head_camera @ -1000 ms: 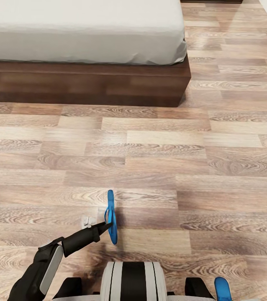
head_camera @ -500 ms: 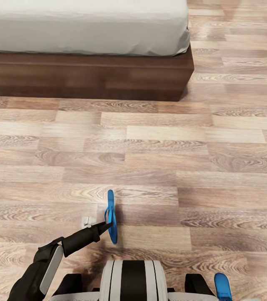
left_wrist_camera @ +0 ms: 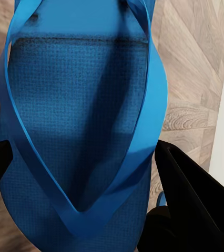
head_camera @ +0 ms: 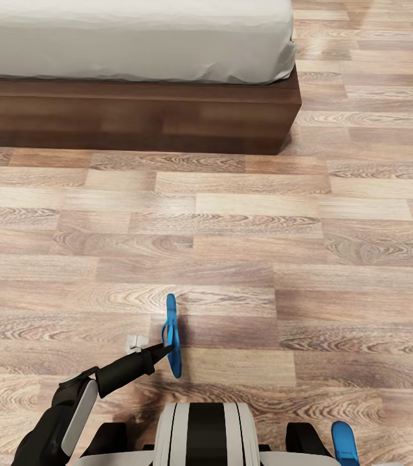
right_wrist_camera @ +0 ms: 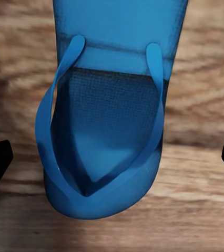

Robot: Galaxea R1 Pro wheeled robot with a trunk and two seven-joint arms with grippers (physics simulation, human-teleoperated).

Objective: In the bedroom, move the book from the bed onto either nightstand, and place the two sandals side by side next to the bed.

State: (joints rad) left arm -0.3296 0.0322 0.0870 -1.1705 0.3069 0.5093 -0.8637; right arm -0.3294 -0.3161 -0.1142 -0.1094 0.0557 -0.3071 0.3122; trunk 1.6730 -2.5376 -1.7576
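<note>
Head view, near to far: my right gripper has spread fingers w/ a blue sandal between them, contact unclear. Left gripper grips the other sandal across the width of its sole, sandal on edge above the plank floor. Bed well ahead, mattress pale grey.
</note>
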